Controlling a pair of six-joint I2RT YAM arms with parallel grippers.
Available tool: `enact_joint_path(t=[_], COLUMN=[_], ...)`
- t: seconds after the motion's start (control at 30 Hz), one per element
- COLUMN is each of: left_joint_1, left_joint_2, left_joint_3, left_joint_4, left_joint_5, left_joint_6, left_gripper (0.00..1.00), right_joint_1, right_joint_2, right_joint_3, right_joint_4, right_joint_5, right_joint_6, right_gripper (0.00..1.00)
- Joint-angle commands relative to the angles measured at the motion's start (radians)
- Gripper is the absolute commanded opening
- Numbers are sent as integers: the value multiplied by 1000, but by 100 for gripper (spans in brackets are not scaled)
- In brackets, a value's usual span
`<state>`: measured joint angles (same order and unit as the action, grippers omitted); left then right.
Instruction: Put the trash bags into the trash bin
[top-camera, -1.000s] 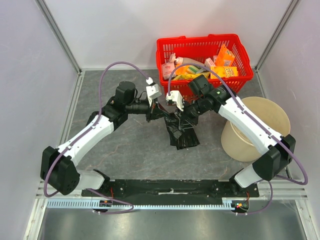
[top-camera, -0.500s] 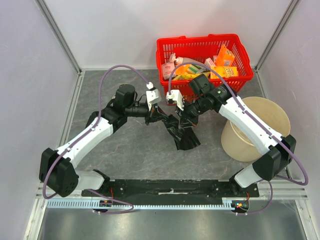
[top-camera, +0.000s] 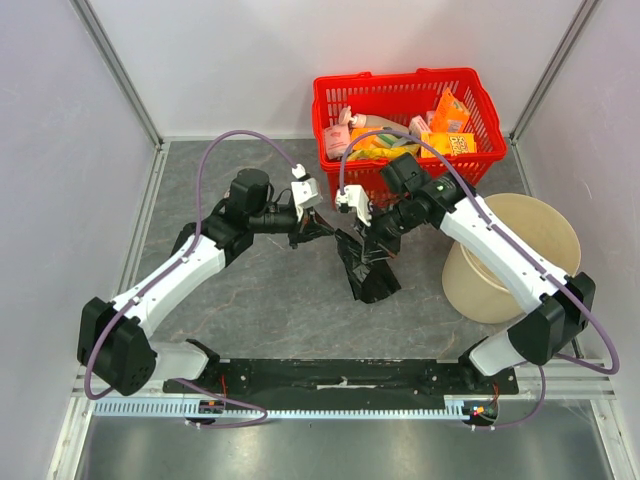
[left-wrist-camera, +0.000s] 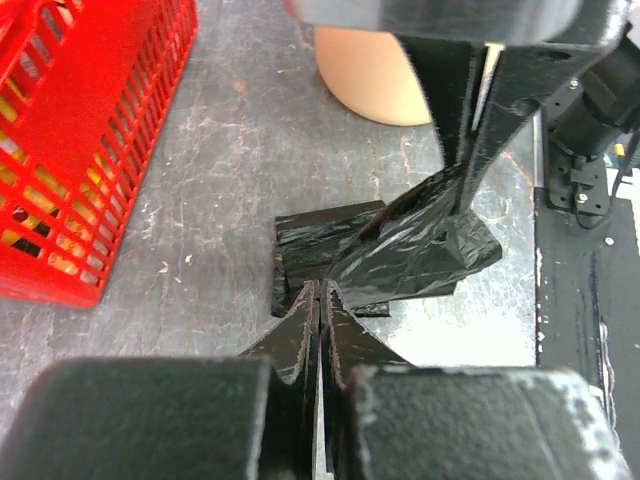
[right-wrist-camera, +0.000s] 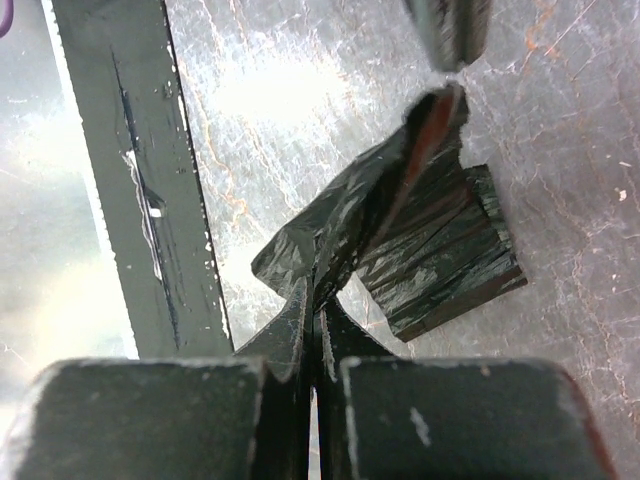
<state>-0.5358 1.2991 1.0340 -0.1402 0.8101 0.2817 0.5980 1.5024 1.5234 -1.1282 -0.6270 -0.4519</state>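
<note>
Trash bags (top-camera: 368, 272): lying folded on bench (top-camera: 270, 300), left of trash bin (top-camera: 470, 285), top sheet tenting up. Left jaws pinching one edge, right jaws clamping opposite fold. Looking light, limp, slippery; gripping bunched film seeming safest.

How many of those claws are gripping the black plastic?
2. The left gripper pinches one end of the trash bag; the right gripper pinches the other, over the folded stack.
</note>
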Motion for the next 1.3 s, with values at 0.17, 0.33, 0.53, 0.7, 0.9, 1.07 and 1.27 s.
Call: enact_joint_path(t=[0.17,0.33,0.53,0.7,0.9,1.07,1.27], left_joint_1=[8,7,-9,-49,-96,-119,-125], left_joint_2=[-17,-27,-32,-3,38,66,94], left_joint_3=[12,43,70,80,84,60,54], left_joint_4=[13,-27,-81,-72,-42,17,82], left_joint_5=[7,142,207,173,106,38,-14], left_joint_6=[-12,-64,-68,-58,-27,-7,-16], left_gripper=[2,13,34,45,52,58,60], right_joint_1=[-10,-26,-32,-32,-40,-50,-52], right_joint_2=[-44,-16,31,48,56,64,68], right_joint_3=[-25,-5,37,52,73,75,67], right_joint_4=[-25,-2,4,1,-2,-5,-15], right_joint_5=[19,16,-13,-42,-77,-117,-135], right_joint_6=[-7,31,58,62,62,56,45], right_gripper=[0,0,0,0,0,0,0])
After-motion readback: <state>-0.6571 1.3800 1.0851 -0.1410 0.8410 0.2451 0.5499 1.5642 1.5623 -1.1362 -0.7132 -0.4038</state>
